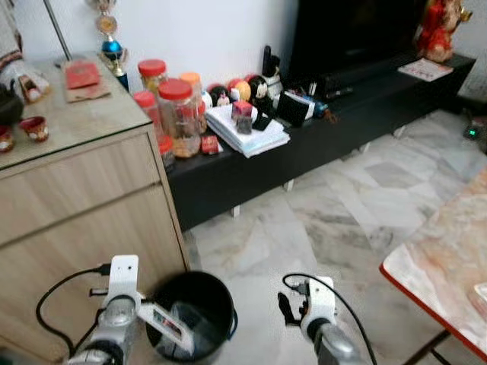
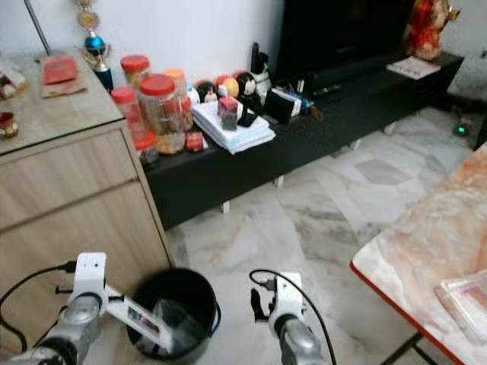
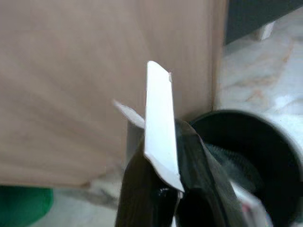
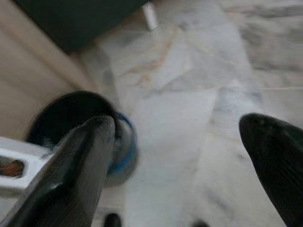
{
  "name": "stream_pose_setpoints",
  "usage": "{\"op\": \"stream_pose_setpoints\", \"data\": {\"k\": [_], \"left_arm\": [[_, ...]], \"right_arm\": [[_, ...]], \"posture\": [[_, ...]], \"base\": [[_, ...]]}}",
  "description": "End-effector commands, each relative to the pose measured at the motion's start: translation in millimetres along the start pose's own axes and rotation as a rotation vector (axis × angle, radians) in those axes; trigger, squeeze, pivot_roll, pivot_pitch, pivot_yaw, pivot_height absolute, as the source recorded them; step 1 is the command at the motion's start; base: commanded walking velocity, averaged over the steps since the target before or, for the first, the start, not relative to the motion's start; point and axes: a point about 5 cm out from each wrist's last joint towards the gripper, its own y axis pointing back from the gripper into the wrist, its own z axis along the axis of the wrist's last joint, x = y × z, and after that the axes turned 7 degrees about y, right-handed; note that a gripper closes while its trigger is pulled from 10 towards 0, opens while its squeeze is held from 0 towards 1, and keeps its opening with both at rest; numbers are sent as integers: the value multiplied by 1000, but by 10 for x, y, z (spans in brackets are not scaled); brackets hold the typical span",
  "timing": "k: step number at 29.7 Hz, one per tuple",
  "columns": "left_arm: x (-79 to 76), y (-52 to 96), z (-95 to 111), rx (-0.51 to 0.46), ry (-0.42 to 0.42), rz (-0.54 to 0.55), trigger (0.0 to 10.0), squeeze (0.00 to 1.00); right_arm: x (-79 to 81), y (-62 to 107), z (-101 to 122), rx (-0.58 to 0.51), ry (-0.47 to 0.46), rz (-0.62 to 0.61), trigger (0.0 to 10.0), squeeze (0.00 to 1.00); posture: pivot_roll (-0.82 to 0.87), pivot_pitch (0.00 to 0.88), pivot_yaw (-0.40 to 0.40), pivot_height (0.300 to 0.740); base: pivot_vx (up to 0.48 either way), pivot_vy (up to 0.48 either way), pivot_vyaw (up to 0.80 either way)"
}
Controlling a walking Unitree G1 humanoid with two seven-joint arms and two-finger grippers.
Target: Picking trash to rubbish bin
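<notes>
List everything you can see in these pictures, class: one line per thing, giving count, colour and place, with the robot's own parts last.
Rubbish bin: one, black, on the floor beside the wooden cabinet.
Flat packet: one, white, held over the bin.
Wooden cabinet: one, light brown, robot's left.
Jars: several, clear with red or orange lids, on the low bench next to the cabinet.
Stack of papers: one, white, on the bench.
Low bench: one, black, along the wall.
Trophy: one, gold and blue, on the cabinet.
Table: one, marbled top with red edge, robot's right.
Floor: pale marble tiles.
Left gripper: one, black fingers shut on the packet.
Right gripper: one, black, open above the floor.
</notes>
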Motion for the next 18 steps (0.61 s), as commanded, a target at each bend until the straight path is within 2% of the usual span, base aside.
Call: {"op": "stream_pose_setpoints", "data": {"k": [1, 4, 13, 15, 18], "left_arm": [[-32, 6, -4, -2, 14, -4, 10000, 0], [-39, 4, 3, -4, 16, -6, 10000, 0], [-50, 5, 4, -4, 13, -10, 10000, 0], [-56, 5, 7, -7, 15, -10, 10000, 0], [-77, 9, 4, -8, 18, -25, 10000, 0]], "right_arm": [[-32, 1, 11, -2, 4, -9, 10000, 0], [-35, 0, 13, -1, 1, -11, 10000, 0], [-34, 0, 13, -1, 1, -3, 10000, 0], [-36, -1, 17, -4, 8, -1, 10000, 0], [-35, -2, 20, -5, 0, -1, 10000, 0]], "posture": [[17, 0, -8, 740], [17, 0, -8, 740], [15, 0, -10, 740], [16, 0, -12, 740], [17, 0, -12, 740]], "base": [[330, 0, 444], [326, 0, 423], [328, 0, 0], [313, 0, 547], [0, 0, 679]]}}
